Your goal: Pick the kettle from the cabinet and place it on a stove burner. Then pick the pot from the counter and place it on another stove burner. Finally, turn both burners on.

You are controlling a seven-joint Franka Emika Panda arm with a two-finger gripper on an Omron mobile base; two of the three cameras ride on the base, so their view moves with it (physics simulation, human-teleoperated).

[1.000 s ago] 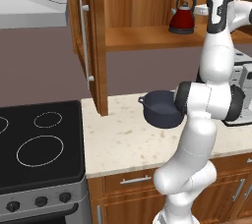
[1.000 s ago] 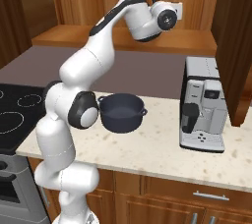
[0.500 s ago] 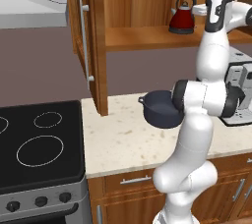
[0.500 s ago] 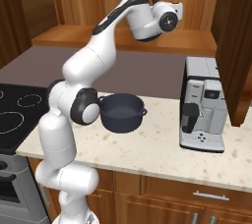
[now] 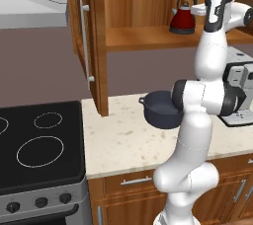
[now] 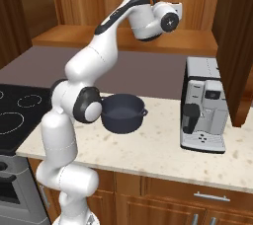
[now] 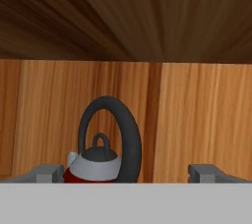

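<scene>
Hand view has the claw (image 7: 127, 173) spread as wide as it goes, its two grey fingertips (image 7: 45, 174) low at 8 and 4 o'clock, gripping nothing. Between them, nearer the 8 o'clock tip, stands the kettle (image 7: 98, 165): red body, black arched handle and lid knob, upright against the wood back wall of the cabinet (image 7: 197, 115).

Left base view shows the kettle (image 5: 183, 18) on the cabinet's inner shelf (image 5: 148, 36), with the white hand just beside it at 3 o'clock (whether they touch cannot be told). Since a second ago the hand has crept slightly nearer the kettle; the opening is unchanged, and the kettle has not shifted.

Below, the pot (image 5: 159, 109) sits on the counter (image 5: 123, 142), partly behind the arm's elbow, where it was before. At 9 o'clock from the pot lies the black cooktop, with the small stove burner (image 5: 48, 119) and the largest circle (image 5: 40, 151) both bare. A coffee machine (image 6: 203, 104) stands at 3 o'clock of the pot.
</scene>
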